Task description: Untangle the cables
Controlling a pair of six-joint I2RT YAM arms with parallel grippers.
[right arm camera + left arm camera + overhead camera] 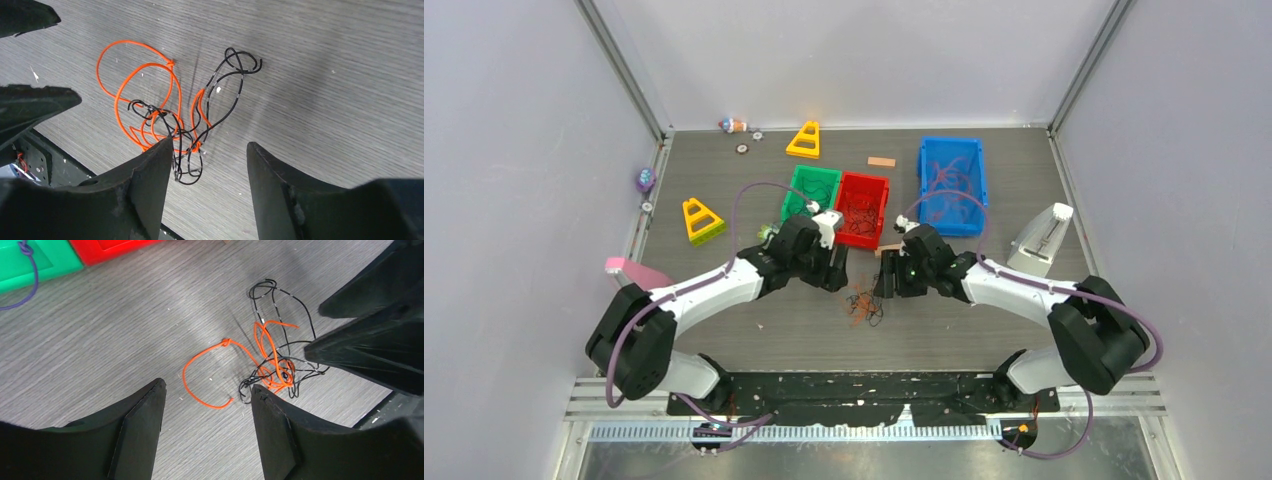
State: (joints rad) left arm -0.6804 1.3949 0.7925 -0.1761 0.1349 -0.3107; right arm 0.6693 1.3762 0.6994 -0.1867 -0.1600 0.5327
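Nearest, both arm bases sit at the table's (774,335) near edge. Just beyond them, mid-table, the cables (864,305) lie in one small clump flat on the grey surface, outside every bin. Orange-red and black strands are tangled together. In the left wrist view the cables (272,365) show one orange loop with a knot trailing off to the side; the right wrist view of the cables (170,120) shows black loops sticking out the far side.

Left gripper (836,275) hovers just left of the clump. In its own view the left gripper (207,387) has its jaws spread and nothing between them but table and part of the orange loop.

Right gripper (886,283) is just right of the clump, facing the left one. In its wrist view the right gripper (210,145) is released too, jaws apart. The clump's edge is right at one finger (150,175), not pinched.

Farther back: green bin (812,190), red bin (862,208) with dark strands inside, blue bin (951,185) with reddish strands. Yellow triangle (701,220) is at left, another yellow triangle (805,141) near the back wall.
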